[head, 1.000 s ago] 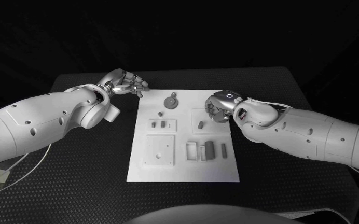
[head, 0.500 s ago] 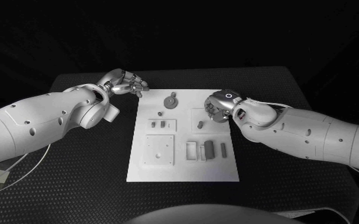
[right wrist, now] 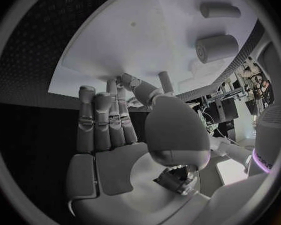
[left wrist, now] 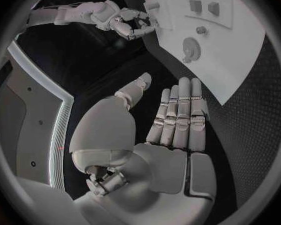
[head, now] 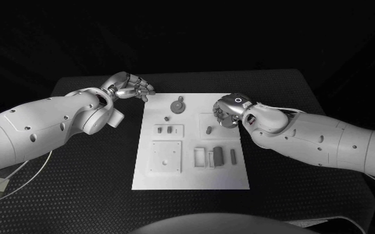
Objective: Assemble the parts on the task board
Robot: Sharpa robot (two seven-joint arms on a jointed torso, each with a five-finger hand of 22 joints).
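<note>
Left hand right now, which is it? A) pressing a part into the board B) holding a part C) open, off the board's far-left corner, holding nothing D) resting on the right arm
C: the left hand sits over the black table beside the task board, and the left wrist view shows its fingers extended with nothing in them.

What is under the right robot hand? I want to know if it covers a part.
The right robot hand hangs over the white board's right far corner. A small part lies just beside it. Anything directly beneath the hand is hidden.
</note>
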